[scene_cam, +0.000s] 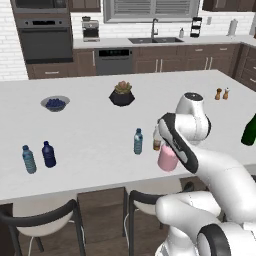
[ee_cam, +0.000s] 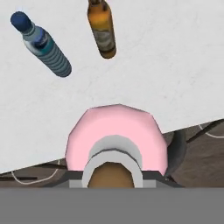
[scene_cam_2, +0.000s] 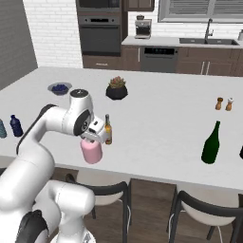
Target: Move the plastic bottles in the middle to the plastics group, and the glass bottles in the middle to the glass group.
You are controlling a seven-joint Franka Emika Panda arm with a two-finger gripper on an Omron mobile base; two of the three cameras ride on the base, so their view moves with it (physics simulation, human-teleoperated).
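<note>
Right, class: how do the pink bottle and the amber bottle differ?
The pink bottle is wide and squat; the amber bottle is slim with a long neck. The pink bottle is held in the gripper at the counter's front edge; the amber bottle stands further in, untouched. Both are upright.

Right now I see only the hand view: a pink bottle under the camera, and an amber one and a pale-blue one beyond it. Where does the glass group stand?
Observer: The green bottle stands with another dark bottle, far to the robot's right, near the front edge of the counter.
Operator: And the plastics group?
Observer: The navy bottle and the teal bottle stand side by side far to the left, also near the front edge.
Operator: Is the pink bottle off the counter?
Observer: The pink bottle is upright at the very front edge, with the gripper around its top. It is gripped, but I cannot tell whether it is off the counter.
</note>
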